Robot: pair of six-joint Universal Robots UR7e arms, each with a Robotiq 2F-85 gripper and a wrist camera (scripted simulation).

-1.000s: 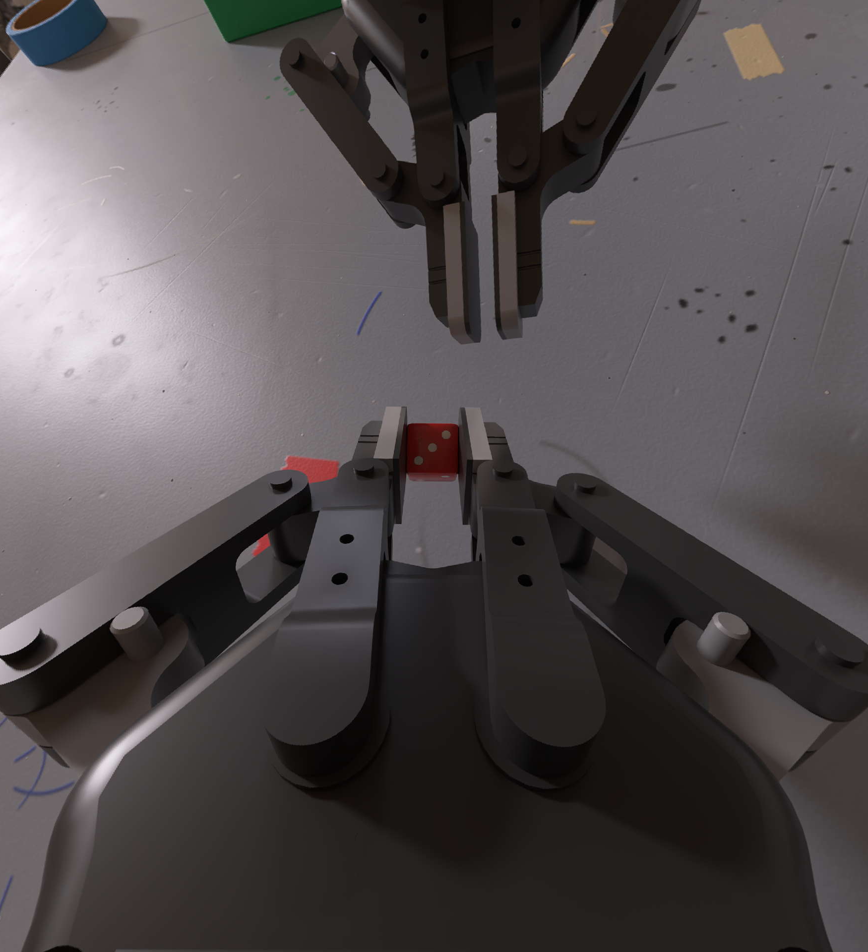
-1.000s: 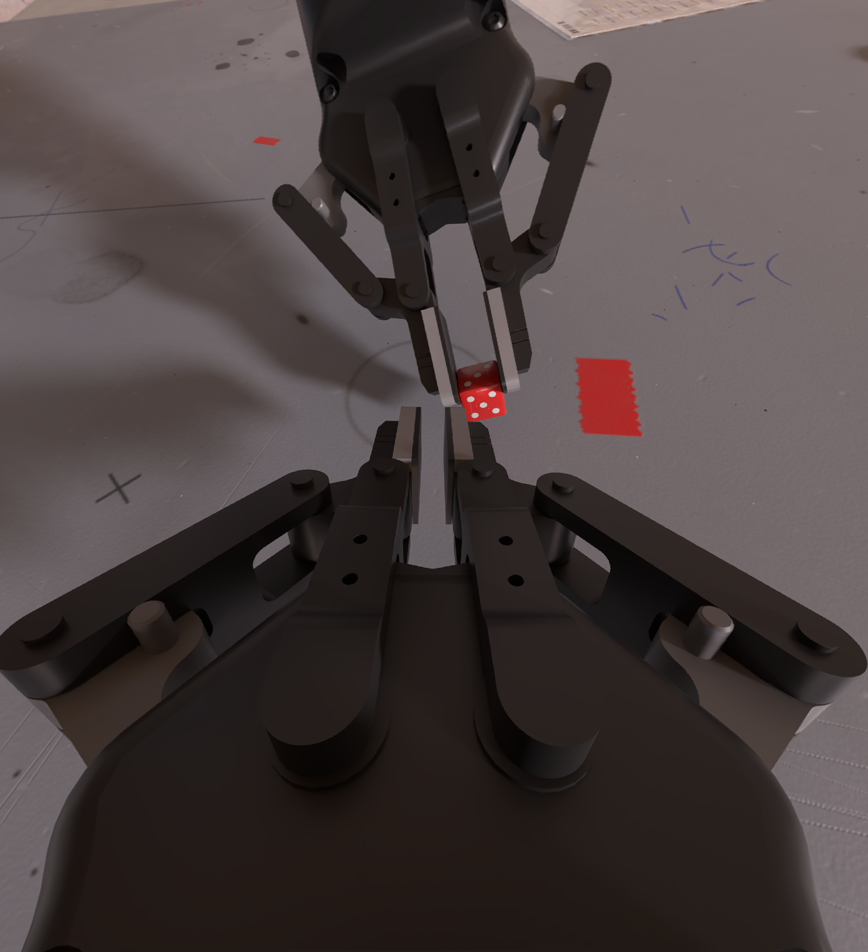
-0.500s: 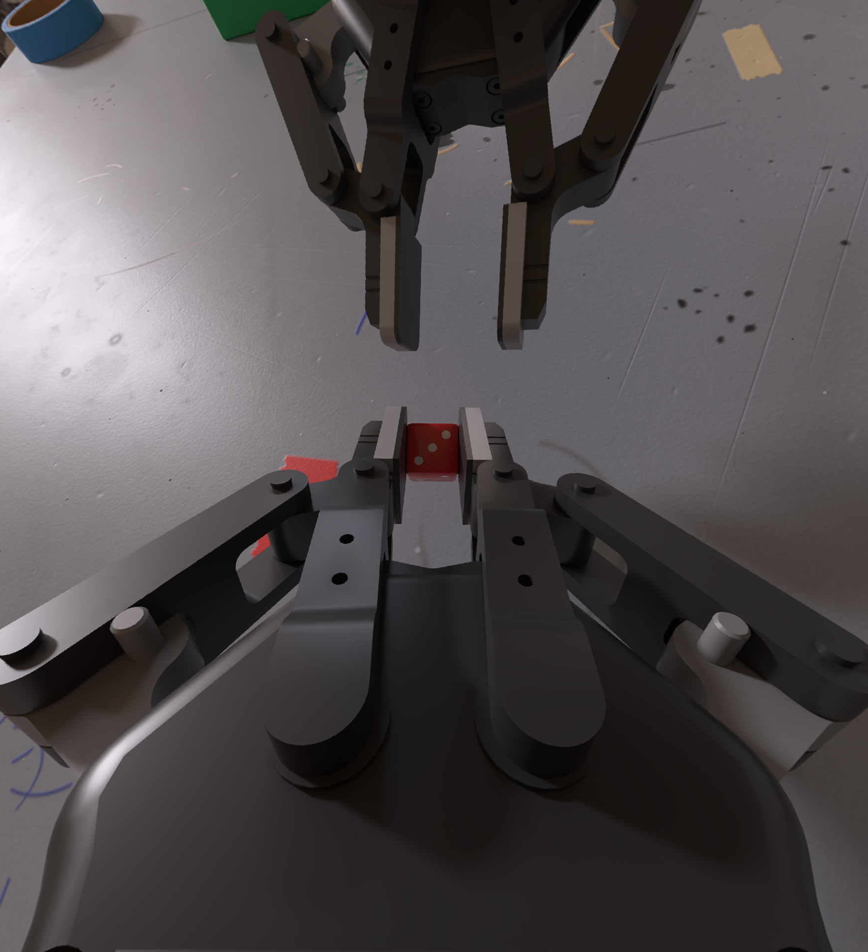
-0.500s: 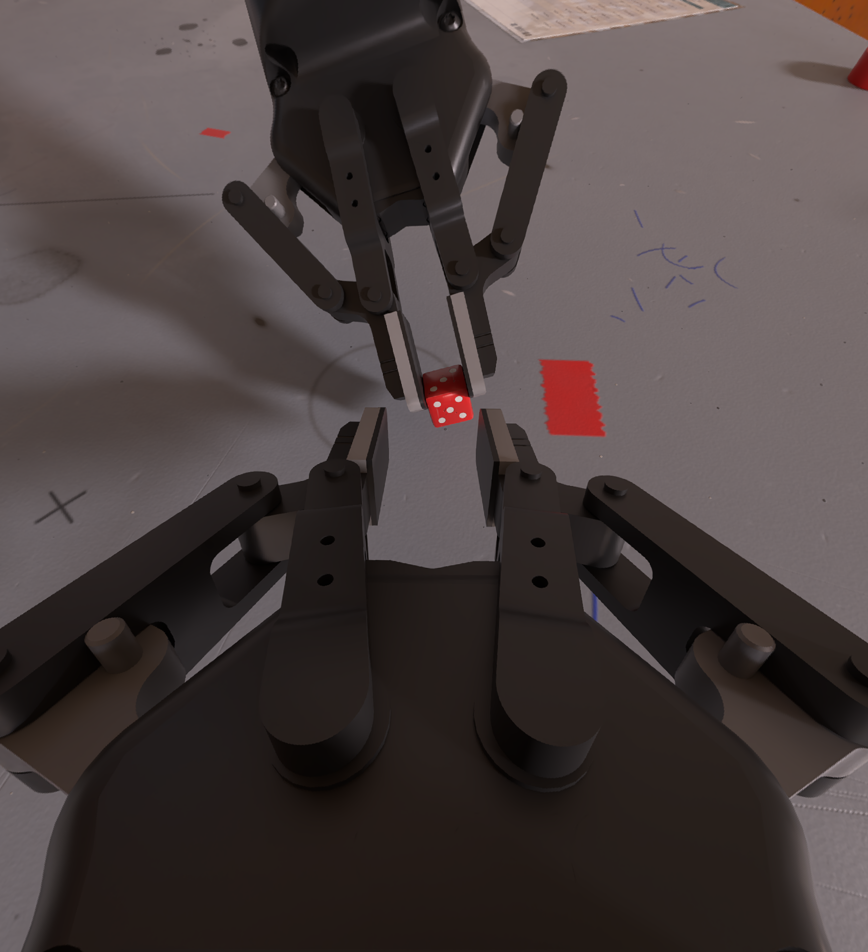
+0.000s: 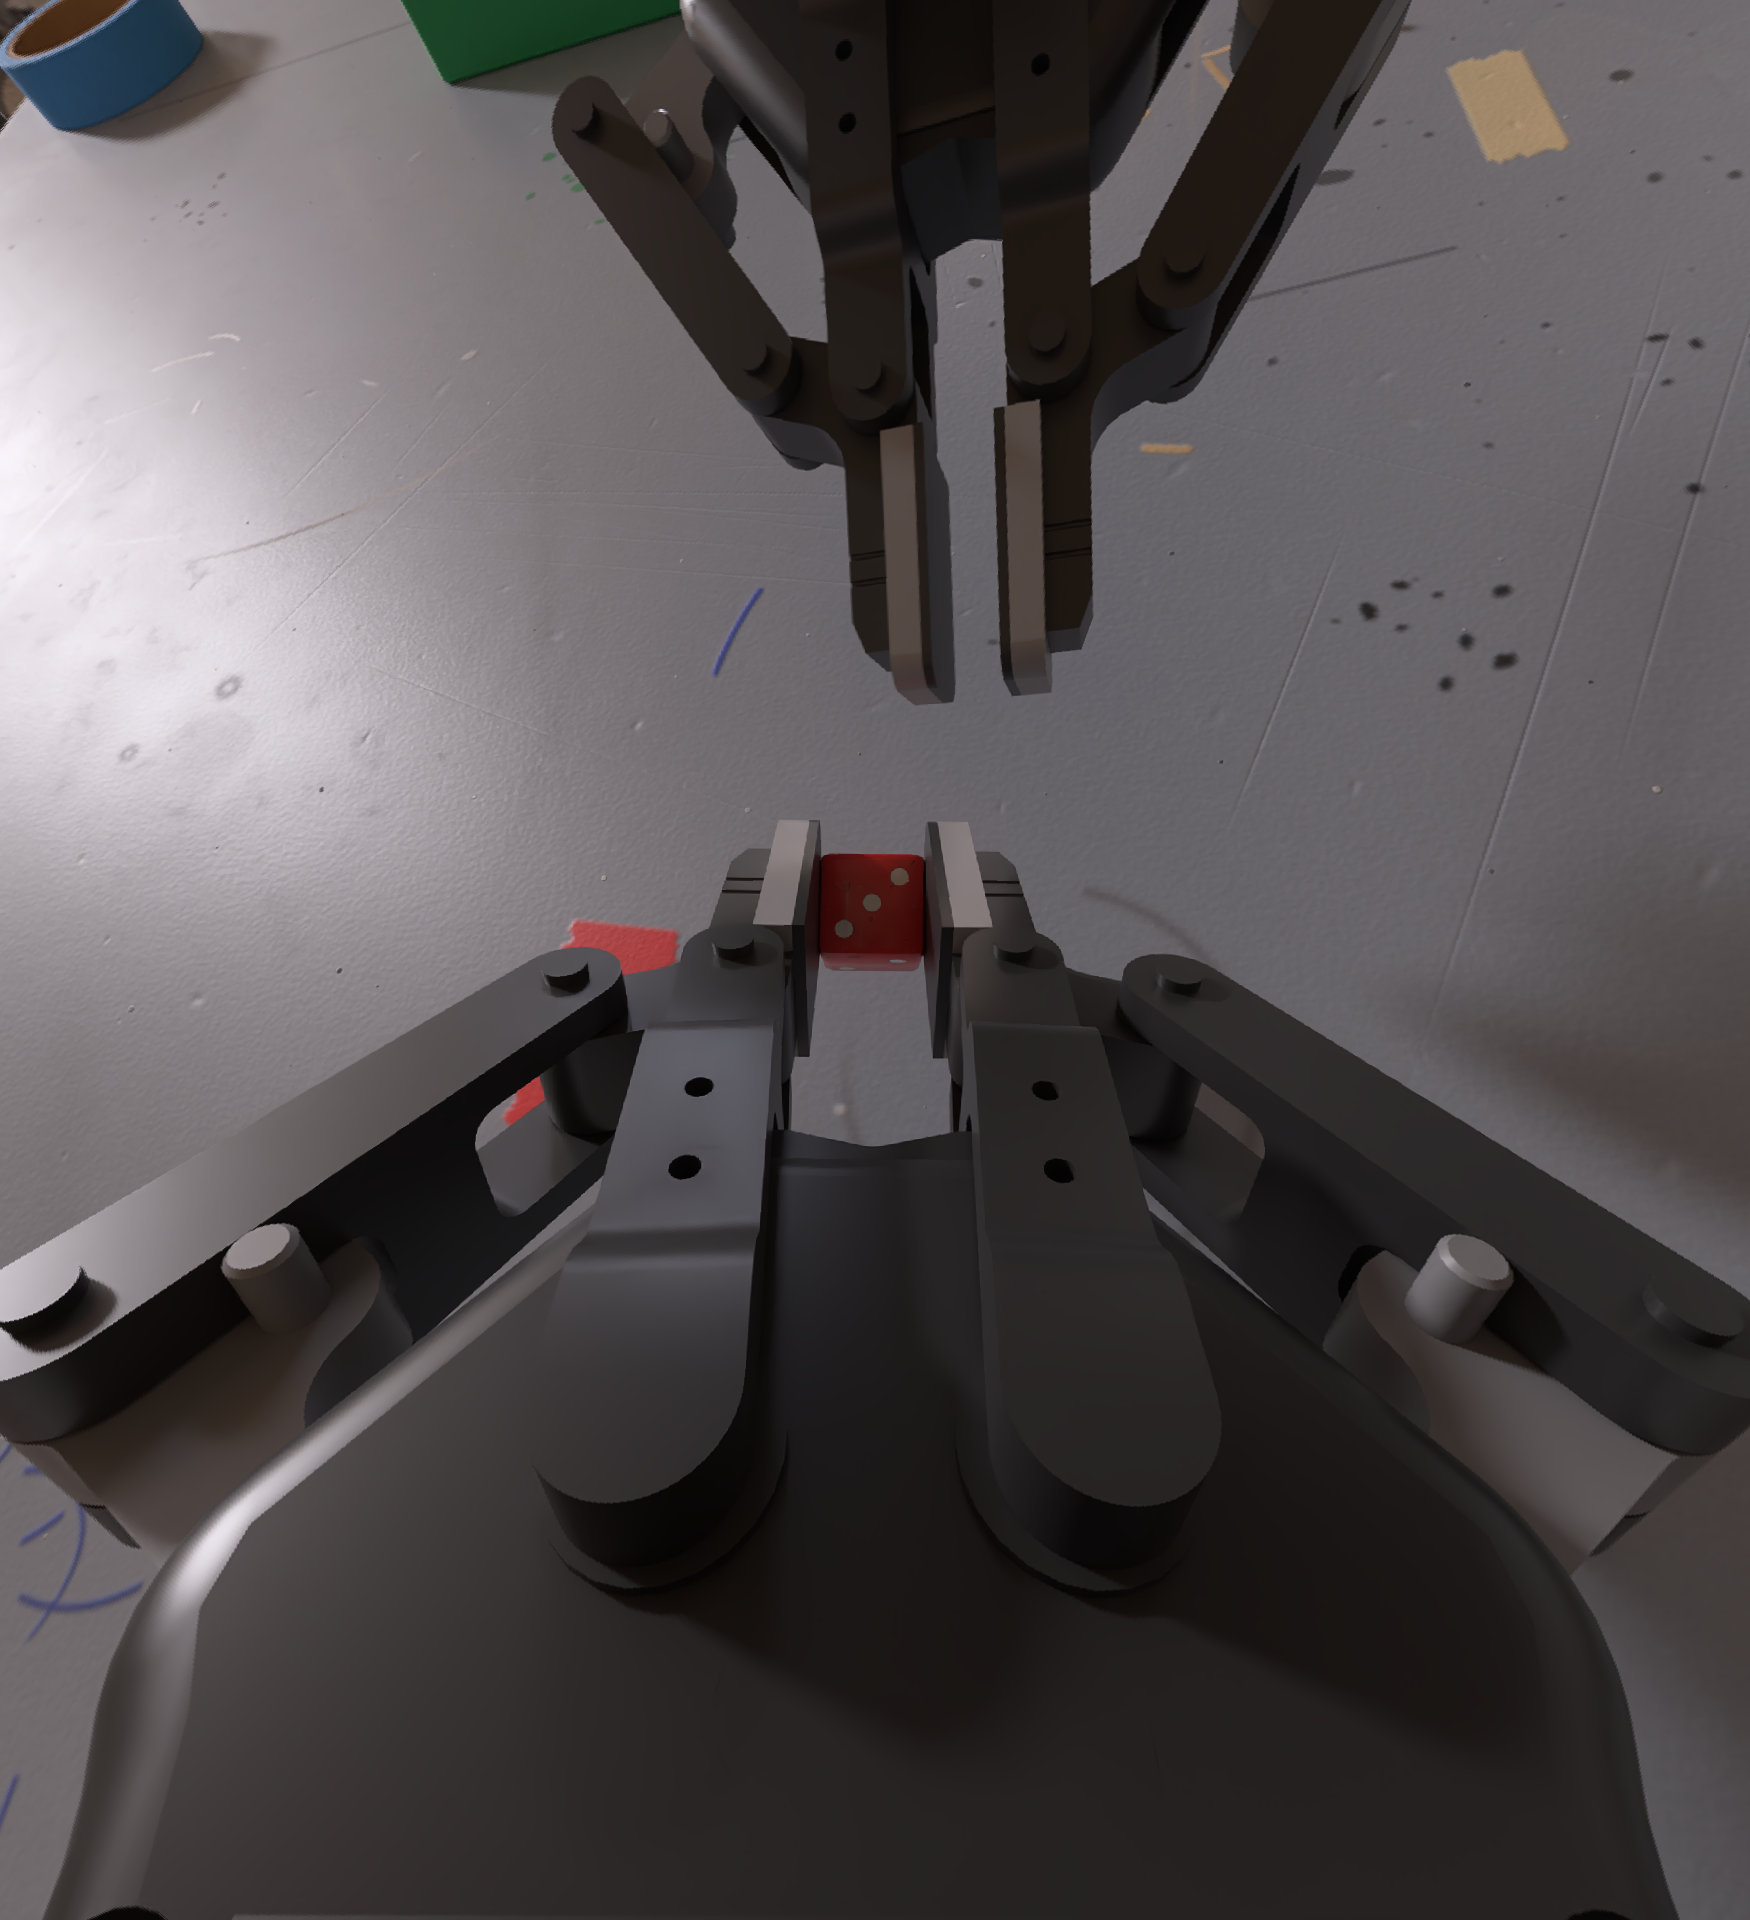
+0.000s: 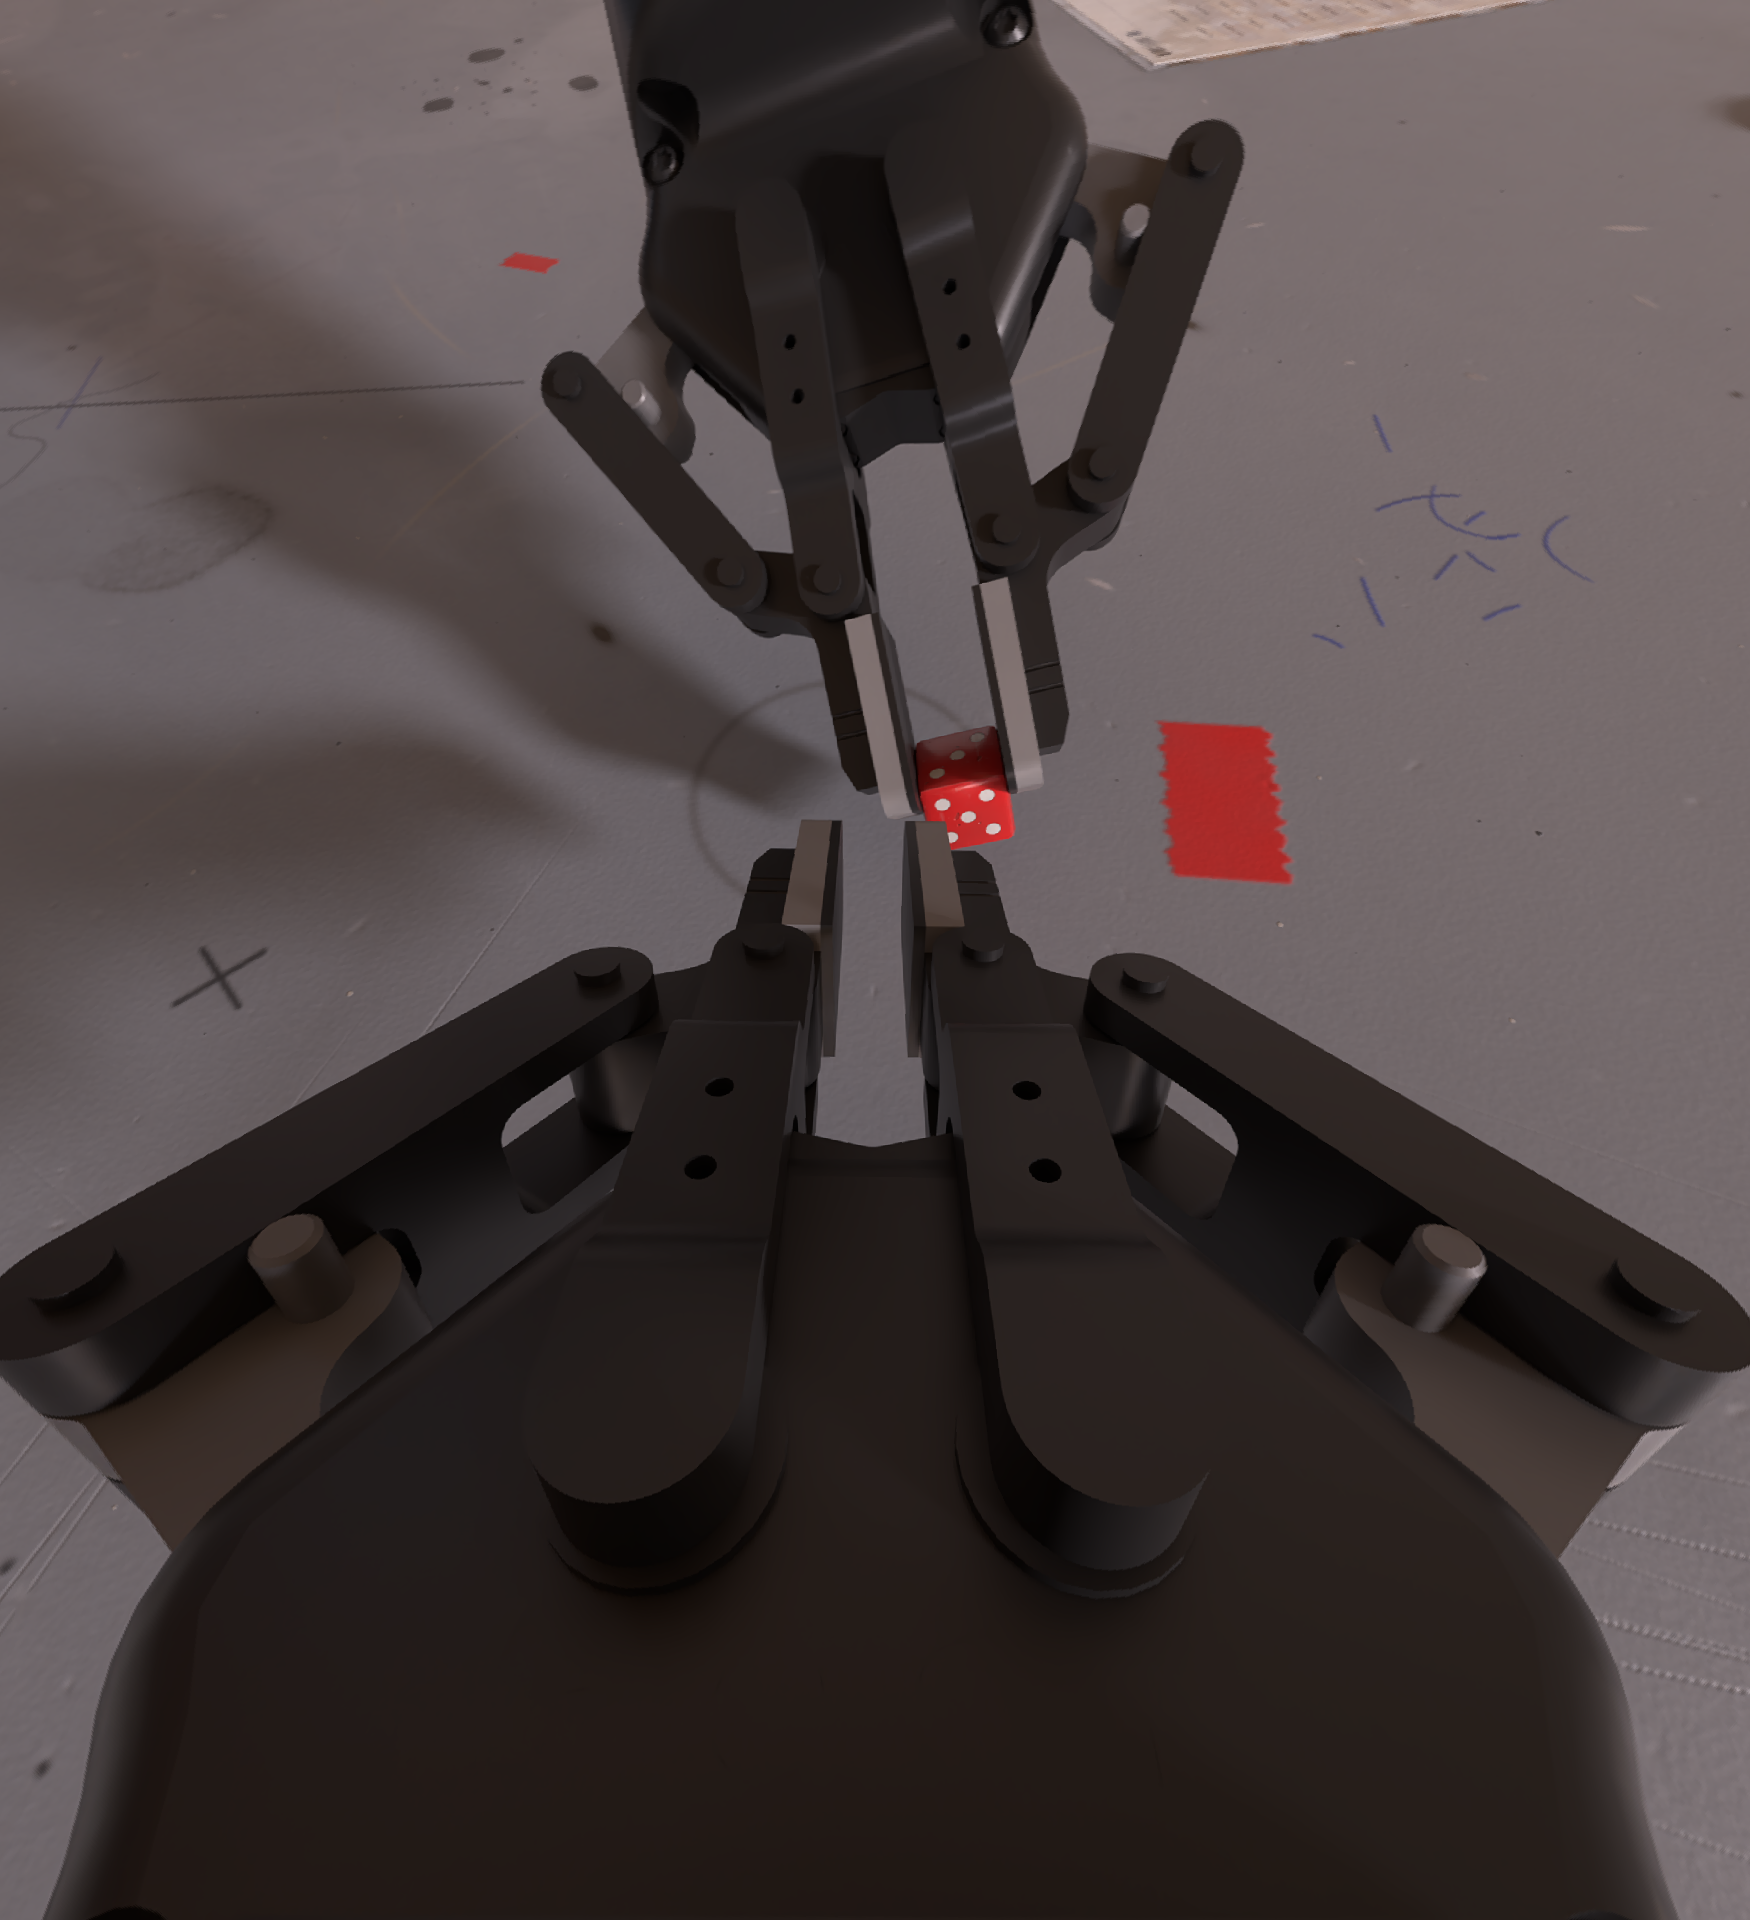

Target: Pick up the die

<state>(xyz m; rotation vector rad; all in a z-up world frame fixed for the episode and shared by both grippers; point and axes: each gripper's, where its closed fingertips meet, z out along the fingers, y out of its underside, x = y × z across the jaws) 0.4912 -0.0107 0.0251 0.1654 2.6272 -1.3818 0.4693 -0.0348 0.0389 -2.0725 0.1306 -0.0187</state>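
**Red die held in left hand, right hand facing it**

Red die [image 5: 871, 902] sits clamped between the two pale pads of the left hand [image 5: 871, 883], at the fingertips; three-pip face toward the left wrist camera. From the right wrist view, the die [image 6: 964, 795] is pinched at the very tip of that hand [image 6: 959, 774], above the grey desk [image 6: 331, 831].

Right hand [image 6: 871, 873]: fingers nearly together with a narrow gap, gripping nothing; tips just short of the die, not touching. Same hand [image 5: 970, 665] seen opposite in the left wrist view.

Red tape patch [image 6: 1222, 800] lies on the desk to the right of the die. Far left: blue tape roll [image 5: 97, 52], green block [image 5: 538, 31]. Far right: tan tape strip [image 5: 1505, 109].
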